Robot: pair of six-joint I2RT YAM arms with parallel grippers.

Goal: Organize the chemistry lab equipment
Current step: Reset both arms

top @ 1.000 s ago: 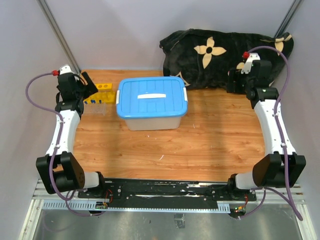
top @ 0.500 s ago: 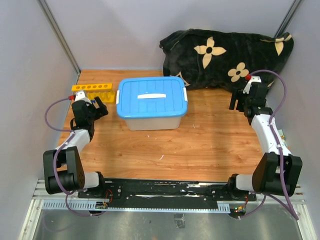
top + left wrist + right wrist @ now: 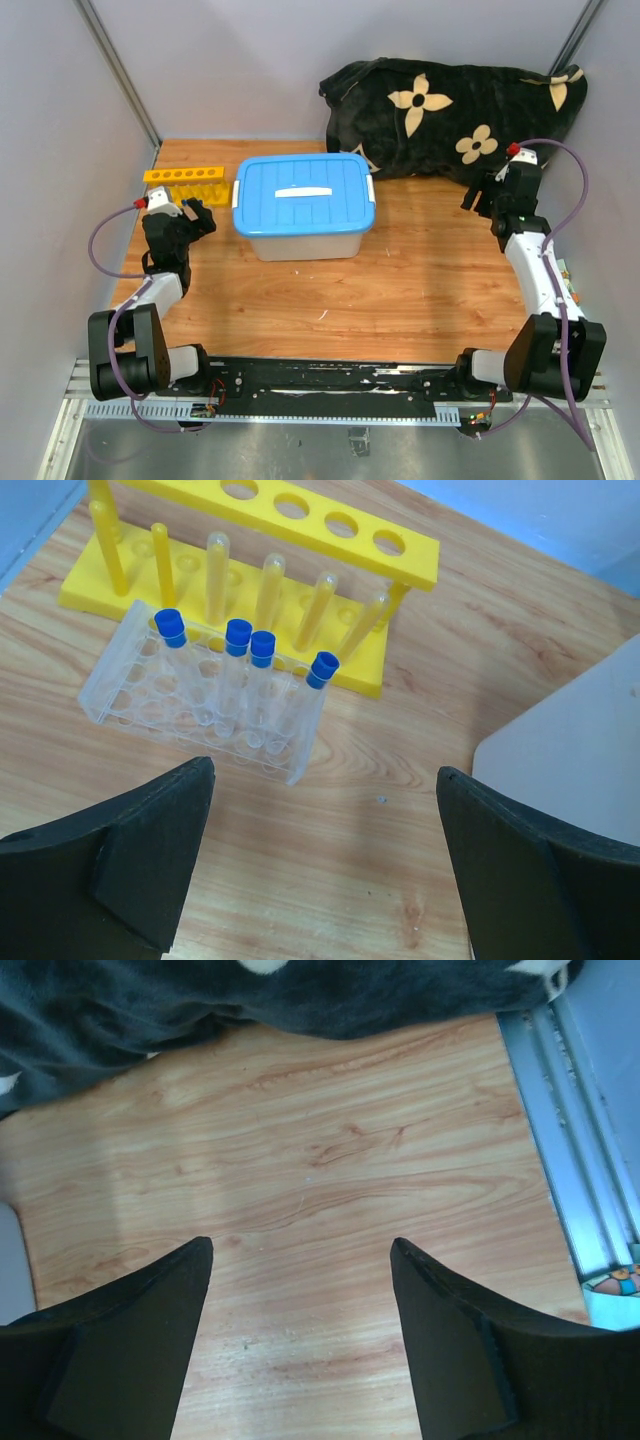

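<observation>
The yellow holed tube rack (image 3: 183, 180) stands at the table's far left, with empty clear tubes in it (image 3: 85, 588). Just in front of it is a clear plastic rack (image 3: 130, 695) holding several blue-capped tubes (image 3: 238, 636). My left gripper (image 3: 325, 780) is open over bare wood a short way on the near side of the clear rack, with nothing between its fingers; from above it (image 3: 190, 218) is by the table's left edge. My right gripper (image 3: 302, 1250) is open and empty over bare wood in front of the blanket (image 3: 200, 1000), at the right side (image 3: 500, 195).
A white bin with a blue lid (image 3: 303, 205) stands in the middle back of the table, and its pale corner (image 3: 580, 740) lies to the right of my left gripper. The black flower-patterned blanket (image 3: 450, 110) is heaped at the back right. A metal rail (image 3: 580, 1160) borders the right edge.
Both arms have folded back toward their bases. The left gripper has come back from over the racks to just in front of them, and the right gripper has moved away from the blanket.
</observation>
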